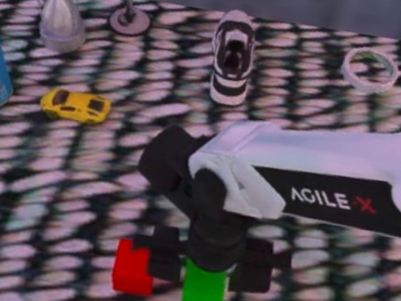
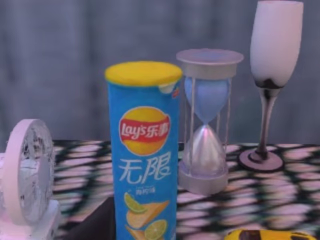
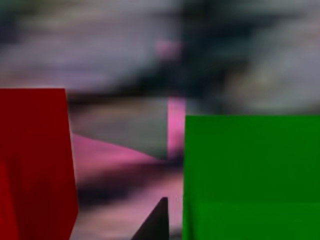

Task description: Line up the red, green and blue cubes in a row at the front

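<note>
Presently: right gripper low over green cube.
Fingers about a cube's width apart, one on each side, close to its faces; red cube just beyond the left-side finger. Blue cube unseen.

1. Your red cube and green cube look plain and matt.
2. Your chip can shows glossy printed wrap.
3. The hourglass looks like clear glass.
4. The counter carries mottled patterned cloth.
</note>
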Robot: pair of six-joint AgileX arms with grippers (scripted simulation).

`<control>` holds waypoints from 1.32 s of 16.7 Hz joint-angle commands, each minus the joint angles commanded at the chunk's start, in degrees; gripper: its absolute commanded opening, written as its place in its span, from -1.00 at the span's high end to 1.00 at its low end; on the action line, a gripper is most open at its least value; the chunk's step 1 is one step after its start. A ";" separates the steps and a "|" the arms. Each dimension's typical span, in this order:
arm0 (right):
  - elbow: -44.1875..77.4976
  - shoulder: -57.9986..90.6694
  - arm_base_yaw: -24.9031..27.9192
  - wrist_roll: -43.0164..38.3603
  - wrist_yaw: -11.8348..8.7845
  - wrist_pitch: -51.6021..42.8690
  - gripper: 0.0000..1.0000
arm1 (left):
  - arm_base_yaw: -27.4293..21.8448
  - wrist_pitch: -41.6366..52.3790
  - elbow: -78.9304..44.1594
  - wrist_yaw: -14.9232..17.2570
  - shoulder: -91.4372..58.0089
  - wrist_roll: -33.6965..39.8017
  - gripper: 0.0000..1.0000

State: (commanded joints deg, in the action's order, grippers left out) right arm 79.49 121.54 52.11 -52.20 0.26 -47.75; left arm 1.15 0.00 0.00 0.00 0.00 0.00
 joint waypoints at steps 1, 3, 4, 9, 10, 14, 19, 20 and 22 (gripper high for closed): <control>0.00 0.00 0.00 0.00 0.00 0.00 -0.96 | 0.00 0.00 0.00 0.00 0.00 0.00 -1.00; 0.00 0.00 0.00 0.00 0.00 0.00 -1.00 | 0.00 0.00 0.00 0.00 0.00 0.00 -1.00; 0.00 0.00 0.00 0.00 0.00 0.00 -1.00 | 0.00 0.00 0.00 0.00 0.00 0.00 -1.00; 0.00 0.00 0.00 0.00 0.00 0.00 -1.00 | 0.00 0.00 0.00 0.00 0.00 0.00 -1.00; 0.01 -0.05 -0.12 0.00 0.00 -0.01 -1.00 | 0.00 0.00 0.00 0.00 0.00 0.00 -1.00; 2.70 -1.57 0.23 0.05 0.02 -4.03 -1.00 | 0.00 0.00 0.00 0.00 0.00 0.00 -1.00; 7.92 -5.25 0.38 0.09 -0.05 -13.33 -1.00 | 0.00 0.00 0.00 0.00 0.00 0.00 -1.00; 8.35 -5.63 0.39 0.13 -0.04 -13.95 -1.00 | 0.00 0.00 0.00 0.00 0.00 0.00 -1.00; 8.40 -5.67 0.39 0.13 -0.04 -14.03 -1.00 | 0.00 0.00 0.00 0.00 0.00 0.00 -1.00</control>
State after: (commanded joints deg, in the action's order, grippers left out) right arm 87.89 115.87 52.50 -52.07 0.22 -61.78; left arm 1.15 0.00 0.00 0.00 0.00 0.00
